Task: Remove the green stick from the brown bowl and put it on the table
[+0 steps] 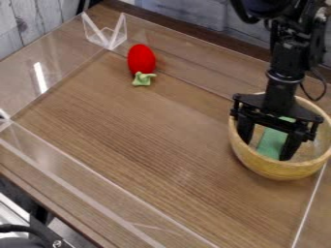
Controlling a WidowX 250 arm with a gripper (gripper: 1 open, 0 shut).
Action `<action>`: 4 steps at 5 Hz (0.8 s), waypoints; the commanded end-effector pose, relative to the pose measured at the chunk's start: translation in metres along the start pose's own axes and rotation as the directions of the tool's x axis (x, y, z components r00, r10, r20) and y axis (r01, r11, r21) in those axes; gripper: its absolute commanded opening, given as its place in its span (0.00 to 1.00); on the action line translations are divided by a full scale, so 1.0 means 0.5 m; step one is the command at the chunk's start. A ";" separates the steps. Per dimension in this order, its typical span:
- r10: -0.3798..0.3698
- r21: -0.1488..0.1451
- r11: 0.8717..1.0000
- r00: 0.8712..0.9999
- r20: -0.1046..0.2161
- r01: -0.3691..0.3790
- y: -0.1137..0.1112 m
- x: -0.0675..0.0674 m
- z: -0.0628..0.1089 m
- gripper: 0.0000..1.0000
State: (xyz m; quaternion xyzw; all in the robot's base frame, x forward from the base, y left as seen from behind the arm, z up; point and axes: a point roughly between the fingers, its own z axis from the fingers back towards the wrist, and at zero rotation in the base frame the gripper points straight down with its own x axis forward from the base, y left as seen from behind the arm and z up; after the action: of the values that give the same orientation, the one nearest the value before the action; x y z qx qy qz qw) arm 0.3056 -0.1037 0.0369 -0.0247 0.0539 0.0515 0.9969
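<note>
The jaws (pixel 277 123) stood wide apart over the brown bowl (pixel 243 155), fingers spread to either side; no hold on any object was observed. The green stick (pixel 270 143) lay inside the bowl, between and beneath the fingers, partly hidden by them; contact could not be determined. The red strawberry toy (pixel 141 59) rested on the desk (pixel 123 136), well apart from the jaws, toward the far left of the view.
</note>
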 end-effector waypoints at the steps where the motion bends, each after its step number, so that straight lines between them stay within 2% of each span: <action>1: -0.020 -0.020 1.000 0.998 0.064 0.021 -0.021 0.020 0.036 0.00; 2: 0.042 -0.037 0.999 0.996 0.075 -0.040 -0.027 0.034 0.046 0.00; 3: 0.092 -0.048 0.995 0.992 0.083 -0.089 -0.033 0.042 0.057 1.00; 4: 0.111 -0.044 0.993 0.990 0.082 -0.107 -0.024 0.044 0.071 0.00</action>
State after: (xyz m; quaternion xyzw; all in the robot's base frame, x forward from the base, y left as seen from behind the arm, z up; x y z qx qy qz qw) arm 0.3203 -0.1108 0.0496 -0.0270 0.0462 0.1074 0.9928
